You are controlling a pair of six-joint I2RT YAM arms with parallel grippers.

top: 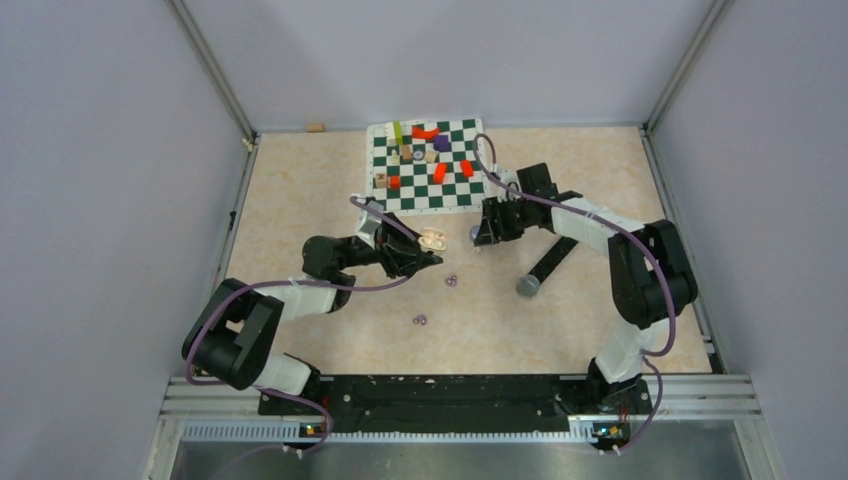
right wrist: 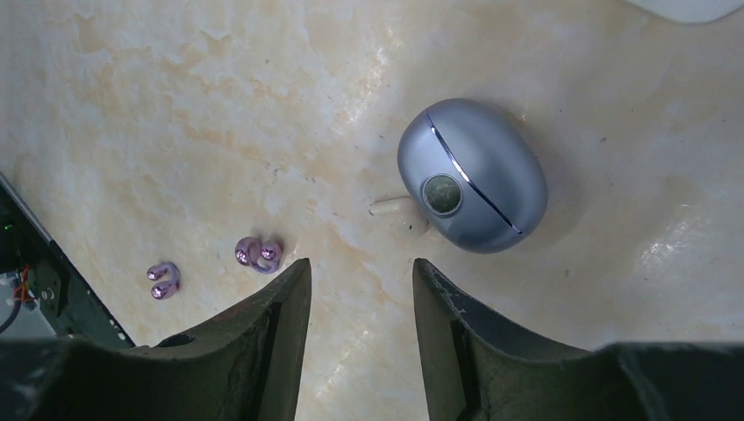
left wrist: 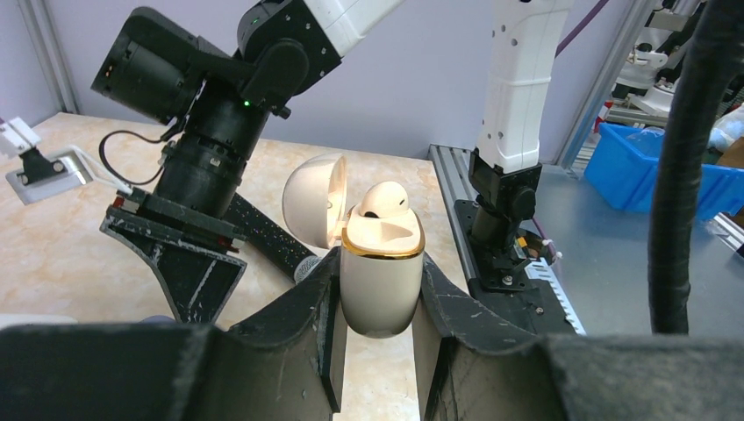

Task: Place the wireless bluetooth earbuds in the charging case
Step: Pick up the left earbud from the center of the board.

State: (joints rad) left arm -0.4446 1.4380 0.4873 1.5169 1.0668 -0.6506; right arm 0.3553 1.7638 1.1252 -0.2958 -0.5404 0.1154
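Now | purple earbuds [right wrist: 257, 254] on table [right wrist: 175, 105] | just beside right pincer [right wrist: 361, 267], untouched

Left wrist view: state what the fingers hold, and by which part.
The left gripper holds the open cream charging case, its fingers pinching both sides of the lower body, below the gold rim.

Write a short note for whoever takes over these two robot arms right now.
Left gripper: shut on the cream charging case, lid open, one white earbud seated inside.
Right gripper: open, empty, over the table near a closed grey-blue case.
Two purple earbuds lie loose on the table, apart from both cases.
Done: white earbud seated. To do: the purple earbuds are not yet in any case.
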